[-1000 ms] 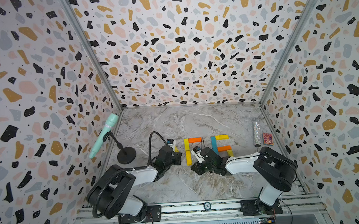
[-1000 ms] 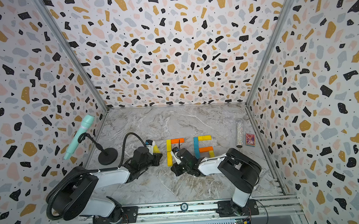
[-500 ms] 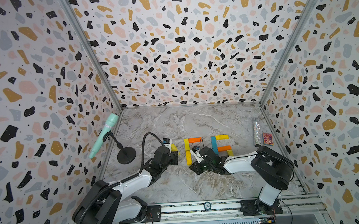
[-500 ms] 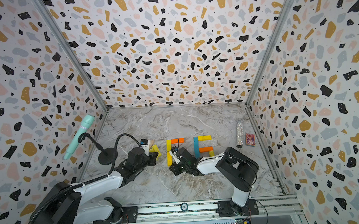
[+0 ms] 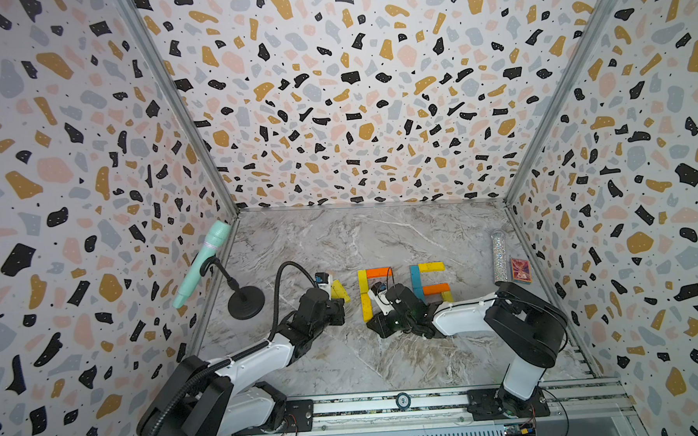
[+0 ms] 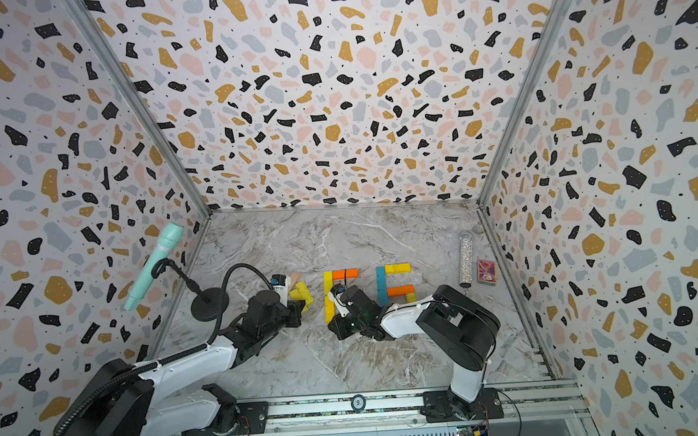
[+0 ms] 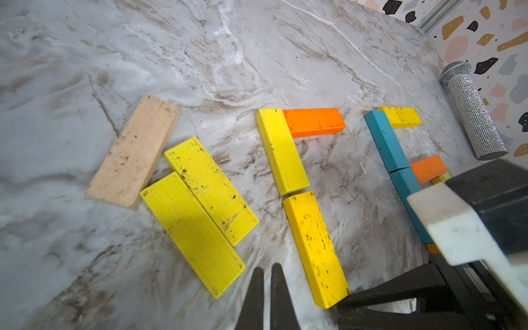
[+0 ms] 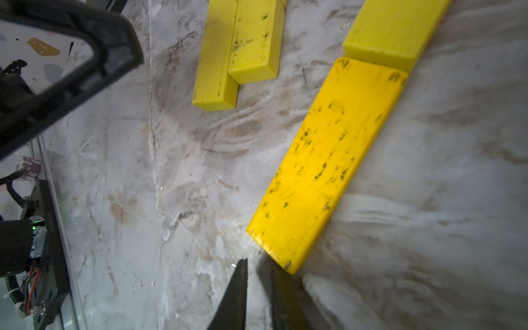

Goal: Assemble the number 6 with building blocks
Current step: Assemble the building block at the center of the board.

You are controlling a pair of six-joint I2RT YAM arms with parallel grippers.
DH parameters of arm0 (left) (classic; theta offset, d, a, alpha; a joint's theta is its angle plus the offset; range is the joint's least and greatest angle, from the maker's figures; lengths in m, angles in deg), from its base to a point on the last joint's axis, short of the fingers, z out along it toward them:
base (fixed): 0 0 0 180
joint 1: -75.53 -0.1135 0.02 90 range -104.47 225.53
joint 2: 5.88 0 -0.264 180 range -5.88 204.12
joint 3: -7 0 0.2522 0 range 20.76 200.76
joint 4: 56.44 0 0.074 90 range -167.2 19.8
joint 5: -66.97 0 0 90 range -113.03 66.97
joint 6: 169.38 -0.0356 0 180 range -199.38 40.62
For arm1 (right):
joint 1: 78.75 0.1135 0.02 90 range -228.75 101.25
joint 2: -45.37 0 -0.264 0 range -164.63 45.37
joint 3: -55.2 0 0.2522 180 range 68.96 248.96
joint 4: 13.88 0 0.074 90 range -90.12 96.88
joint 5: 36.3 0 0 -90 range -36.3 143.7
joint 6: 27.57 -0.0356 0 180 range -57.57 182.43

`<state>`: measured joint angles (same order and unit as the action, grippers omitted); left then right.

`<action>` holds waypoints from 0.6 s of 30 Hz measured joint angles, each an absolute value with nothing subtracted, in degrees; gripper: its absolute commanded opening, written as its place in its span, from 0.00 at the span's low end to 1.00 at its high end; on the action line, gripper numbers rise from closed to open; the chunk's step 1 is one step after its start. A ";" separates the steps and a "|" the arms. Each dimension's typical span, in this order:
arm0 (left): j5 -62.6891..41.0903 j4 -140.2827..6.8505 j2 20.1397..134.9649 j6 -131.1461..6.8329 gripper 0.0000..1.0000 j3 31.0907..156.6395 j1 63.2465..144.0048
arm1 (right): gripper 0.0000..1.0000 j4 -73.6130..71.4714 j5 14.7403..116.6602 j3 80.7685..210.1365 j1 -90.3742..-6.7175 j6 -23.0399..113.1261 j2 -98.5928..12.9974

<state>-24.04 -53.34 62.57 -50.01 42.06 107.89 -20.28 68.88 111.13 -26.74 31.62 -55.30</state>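
Touching the deep-yellow block [image 8: 328, 165]: right fingers [image 8: 233, 300] (closed, empty).

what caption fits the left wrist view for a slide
Shut left claw near two loose yellow planks and a beige plank, beside an unfinished yellow-orange 6.

The grey marbled surface [image 5: 340, 235] carries painted flat wooden planks [image 7: 283, 148]. A glittery silver tube [image 5: 499, 257] and a red patterned card box [image 5: 521, 269] lie at right, a round black stand base [image 5: 246, 301] at left.

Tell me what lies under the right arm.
The lower teal block runs under its white link; slivers of an orange block and a yellow block peek out. The rest is covered.
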 measured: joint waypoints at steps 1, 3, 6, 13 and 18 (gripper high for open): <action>-24.13 -53.58 62.31 -50.03 0.00 42.06 107.89 | 0.19 -20.28 68.92 111.16 -26.78 31.62 -55.32; -24.35 -53.88 61.85 -50.03 0.00 42.06 107.89 | 0.19 -20.28 68.97 111.16 -26.81 31.62 -55.34; -24.66 -54.38 61.13 -50.03 0.00 42.06 107.89 | 0.19 -20.28 69.12 111.16 -26.89 31.62 -55.36; -24.88 -55.32 60.80 -50.03 0.00 42.06 107.89 | 0.19 -20.35 69.12 111.44 -27.02 31.64 -55.65; -25.07 -55.87 59.92 -50.06 0.00 42.02 107.89 | 0.19 -21.22 69.14 111.46 -27.11 31.64 -56.06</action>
